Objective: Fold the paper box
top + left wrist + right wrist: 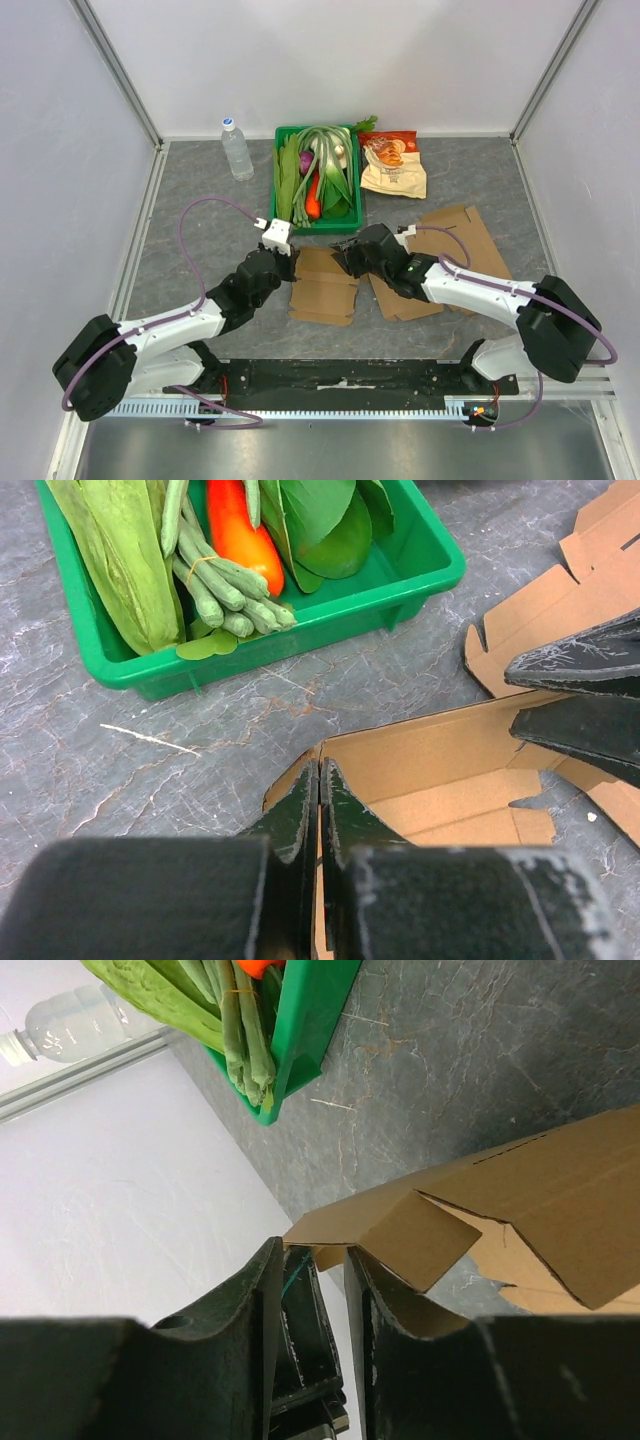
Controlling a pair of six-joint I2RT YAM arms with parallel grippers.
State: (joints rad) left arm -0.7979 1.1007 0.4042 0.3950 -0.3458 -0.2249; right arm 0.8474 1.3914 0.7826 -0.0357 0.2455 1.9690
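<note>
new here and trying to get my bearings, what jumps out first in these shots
The bright green crate packed with vegetables at the back middle of the table stands out most. In front of it sits a half-folded cardboard box, with the left gripper shut on its left wall and the right gripper, jaws apart, at its right edge.

Bright, even overhead light; shadows soft; wrist views blur close to the jaws, perhaps from nearness.
</note>
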